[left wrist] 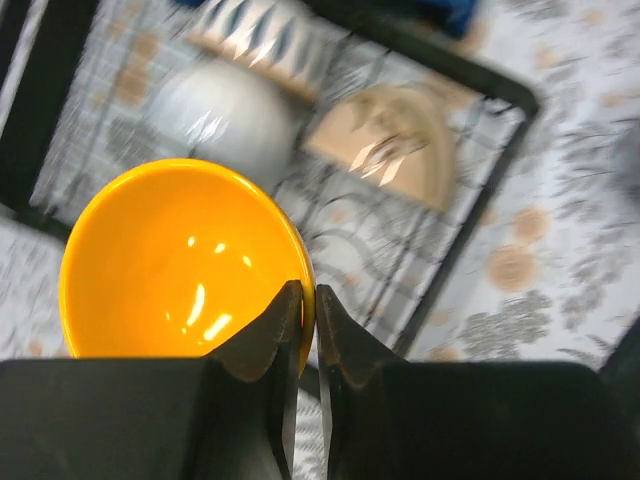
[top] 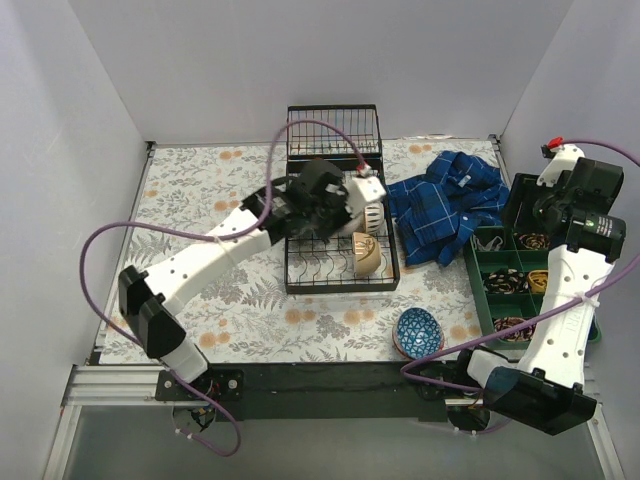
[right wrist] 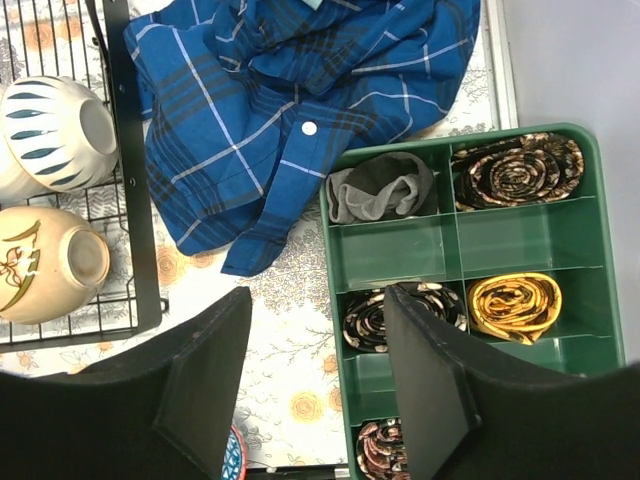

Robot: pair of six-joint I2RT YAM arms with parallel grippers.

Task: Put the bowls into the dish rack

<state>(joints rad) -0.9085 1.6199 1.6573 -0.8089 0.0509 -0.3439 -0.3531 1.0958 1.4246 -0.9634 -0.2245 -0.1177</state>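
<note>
Top external: floral tablecloth (top: 200, 190) under dish rack (top: 330, 289), plain white walls (top: 300, 60) around

The left arm (top: 225, 248) reaches from its base forward and toward the right, its elbow bent out to the left. The left tool (left wrist: 308, 292) has both fingers pinched almost together on the rim of a yellow bowl (left wrist: 170, 260). The right arm (top: 562, 305) rises steeply on the right side. The right tool (right wrist: 316, 295) points downward, its jaws partly apart and holding nothing.
</note>
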